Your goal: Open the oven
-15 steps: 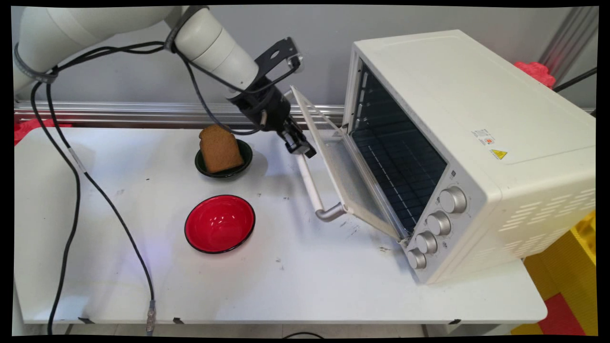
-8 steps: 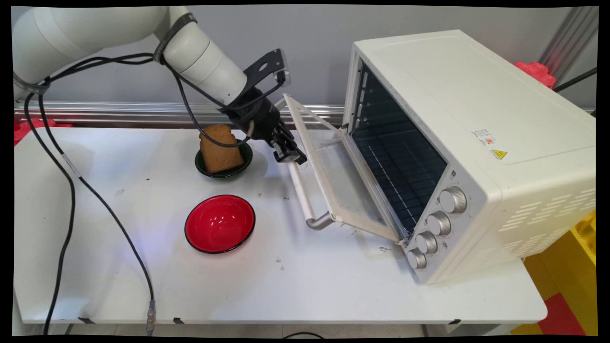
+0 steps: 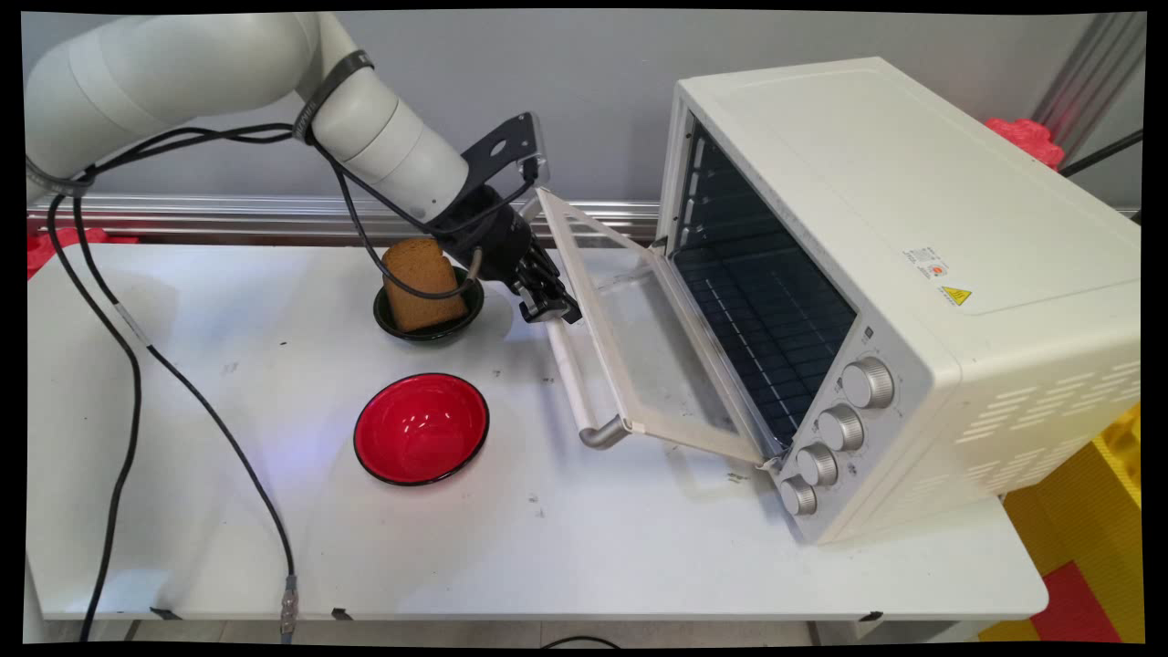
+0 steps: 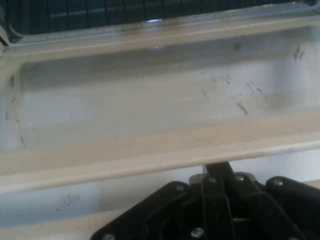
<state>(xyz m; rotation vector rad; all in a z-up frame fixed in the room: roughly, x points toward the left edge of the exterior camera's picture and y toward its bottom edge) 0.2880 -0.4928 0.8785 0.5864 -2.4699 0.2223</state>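
My black gripper sits at the far end of the white bar handle of the oven door. Its fingers are shut together, with their tips against the handle, and I cannot tell whether they clasp it. The door hangs partly lowered, tilted out from the cream toaster oven. In the hand view the gripper reaches up to the door's pale rim, with the smudged glass beyond. A brown bread slice stands in a dark green bowl just left of the gripper.
An empty red bowl sits in front of the bread. Black cables hang from the arm over the table's left side. The oven's knobs face the front right. Its dark rack shows inside.
The oven door has swung further down and outward. My gripper has moved left and lower along with the handle.
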